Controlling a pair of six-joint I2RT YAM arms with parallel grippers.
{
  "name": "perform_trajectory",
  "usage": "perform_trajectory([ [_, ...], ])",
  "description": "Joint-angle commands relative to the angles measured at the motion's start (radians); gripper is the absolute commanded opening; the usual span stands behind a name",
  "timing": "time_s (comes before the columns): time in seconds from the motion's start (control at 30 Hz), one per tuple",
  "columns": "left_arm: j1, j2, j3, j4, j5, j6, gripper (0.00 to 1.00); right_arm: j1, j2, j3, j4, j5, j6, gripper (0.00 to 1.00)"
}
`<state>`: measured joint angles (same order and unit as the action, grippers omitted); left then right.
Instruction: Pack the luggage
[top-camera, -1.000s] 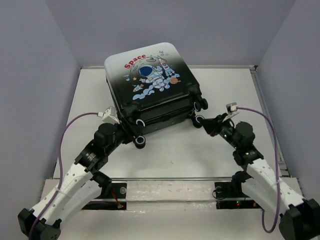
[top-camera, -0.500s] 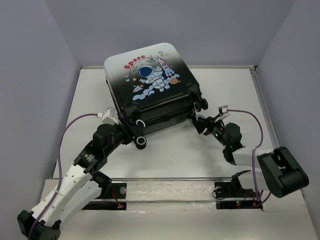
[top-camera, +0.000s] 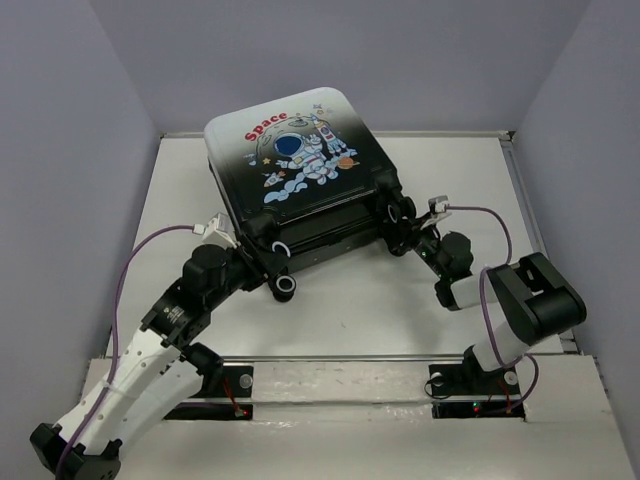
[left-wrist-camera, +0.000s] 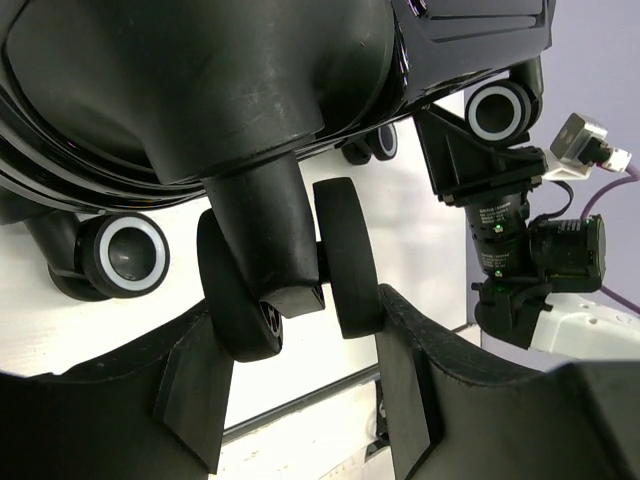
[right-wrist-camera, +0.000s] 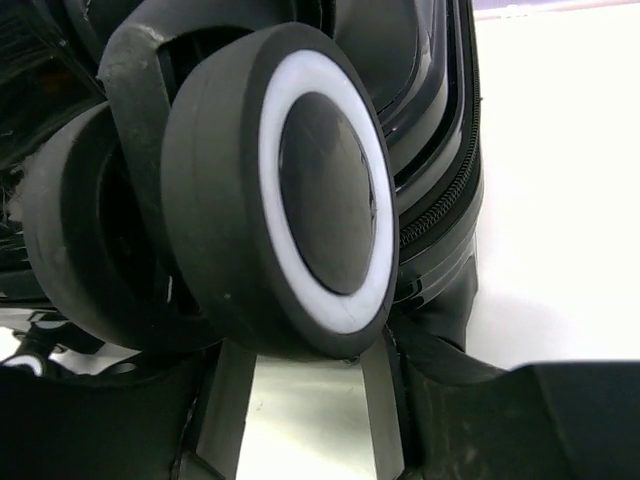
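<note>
Top external view shows the change of the last second: my right arm has folded in on itself, elbow doubled up near the right edge of the white table (top-camera: 350, 300), and my right gripper (top-camera: 408, 228) has travelled inward until it sits at the near-right wheels of the small hard-shell suitcase with the black-to-white shell and astronaut print (top-camera: 290, 160). The suitcase itself has slid and turned slightly leftward; it lies closed, print upward, at the far middle of the table. In the right wrist view a black caster wheel with a white ring (right-wrist-camera: 320, 190) fills the frame just above my fingers, sitting in front of them; they do not pinch it yet. My left gripper (top-camera: 268, 262) has barely moved: its fingers (left-wrist-camera: 195, 390) flank the twin black caster (left-wrist-camera: 340, 250) at the near-left corner, touching or nearly so, and I cannot tell if they squeeze. I judge this is repositioning only, since the shell is not yet open and nothing to pack is in view
</note>
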<state>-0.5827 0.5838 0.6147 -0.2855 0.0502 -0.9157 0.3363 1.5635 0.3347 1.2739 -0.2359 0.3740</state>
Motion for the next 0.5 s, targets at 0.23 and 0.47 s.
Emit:
perform_trajectory([
  [0.23,-0.023,-0.062,0.105,0.29,0.108,0.043,0.06,0.001,0.144,0.032,0.246,0.003,-0.02,0.46],
  [0.47,-0.023,-0.068,0.125,0.263,0.099,0.055,0.06,0.001,0.193,0.081,0.282,-0.017,0.002,0.44],
])
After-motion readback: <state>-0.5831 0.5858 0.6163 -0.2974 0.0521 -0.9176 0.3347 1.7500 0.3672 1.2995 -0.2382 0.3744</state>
